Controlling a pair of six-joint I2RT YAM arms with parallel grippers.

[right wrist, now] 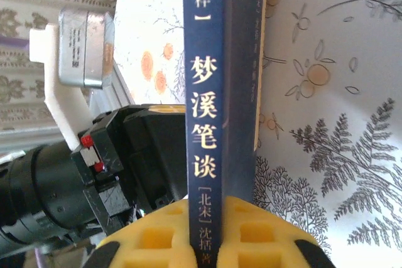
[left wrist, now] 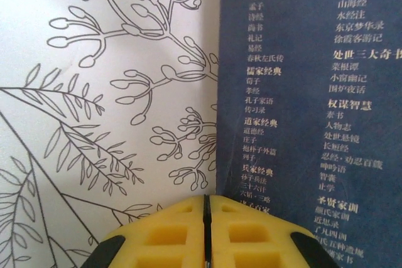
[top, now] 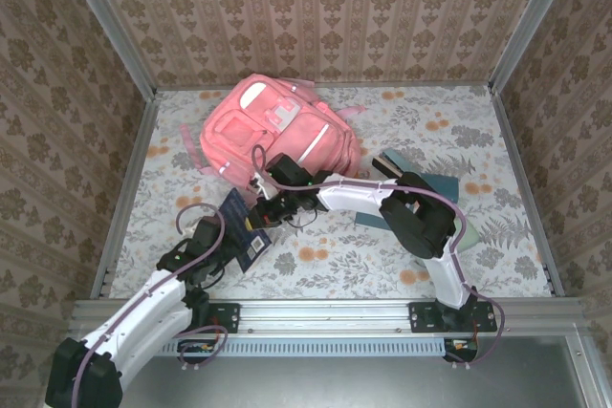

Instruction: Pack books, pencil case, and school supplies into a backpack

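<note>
The pink backpack lies at the back of the table, left of the middle. In front of it a thin dark navy book with pale print sits between both grippers. My right gripper is shut on the book's spine, and its yellow pads clamp the lower end. My left gripper is at the book's left edge with its pads pressed together; the navy cover runs behind the right pad. The left gripper's black body stands just left of the spine.
A dark teal notebook and a teal-and-brown block lie right of the backpack, partly under the right arm. Another teal piece shows below that arm. Patterned walls close in the floral table; a metal rail runs along its front.
</note>
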